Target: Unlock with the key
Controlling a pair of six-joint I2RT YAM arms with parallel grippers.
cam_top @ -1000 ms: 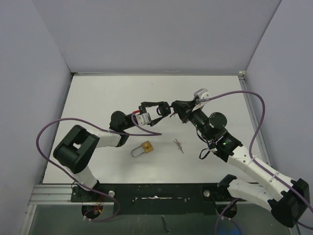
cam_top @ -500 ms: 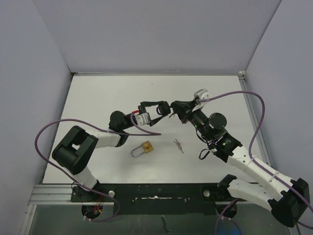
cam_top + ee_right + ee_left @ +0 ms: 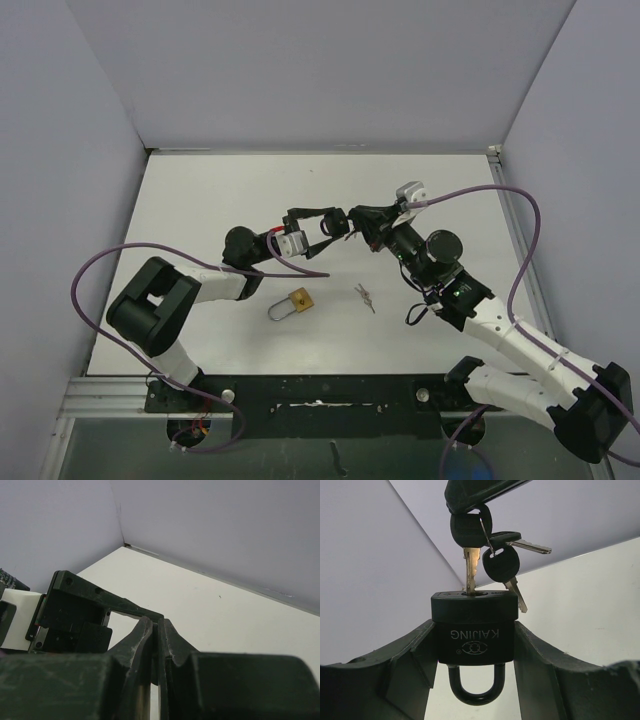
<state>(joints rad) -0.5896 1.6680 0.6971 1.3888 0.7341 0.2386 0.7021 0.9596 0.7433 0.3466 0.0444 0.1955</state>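
L claw clamps matte black boxy padlock; R claw pinches black-headed key; brass blade in keyhole

Left gripper meeting right gripper, brass padlock, loose keys on table

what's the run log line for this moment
left tool: holding black padlock | right tool: shut on key | key: inserted in padlock | shackle: closed

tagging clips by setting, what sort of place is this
Probably a robotics lab test cell: white table boxed in by plain walls, left arm and right arm bolted to a black base plate.
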